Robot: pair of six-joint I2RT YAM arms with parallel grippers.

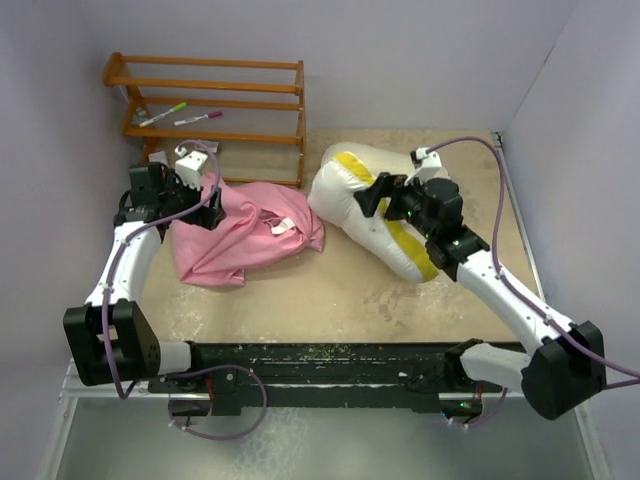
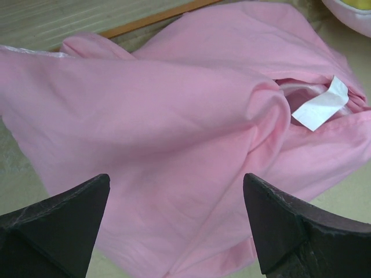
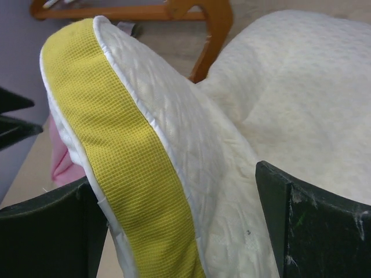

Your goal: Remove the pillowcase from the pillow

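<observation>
The pink pillowcase (image 1: 245,235) lies crumpled on the table at the left, apart from the pillow; its white tag (image 2: 322,104) shows at a fold. My left gripper (image 1: 205,208) is open just above its left part, with pink fabric (image 2: 174,127) under the gap between my fingers (image 2: 177,226). The cream-white quilted pillow (image 1: 350,195) lies bare at the right, one end raised. My right gripper (image 1: 370,197) is open with the pillow's yellow-green edge band (image 3: 116,145) standing between its wide-spread fingers (image 3: 182,226).
A wooden rack (image 1: 210,100) stands at the back left, holding two markers (image 1: 165,113). Its orange frame (image 3: 208,23) is close behind the pillowcase. Walls close in the left, back and right sides. Bare beige tabletop (image 1: 350,290) lies in front.
</observation>
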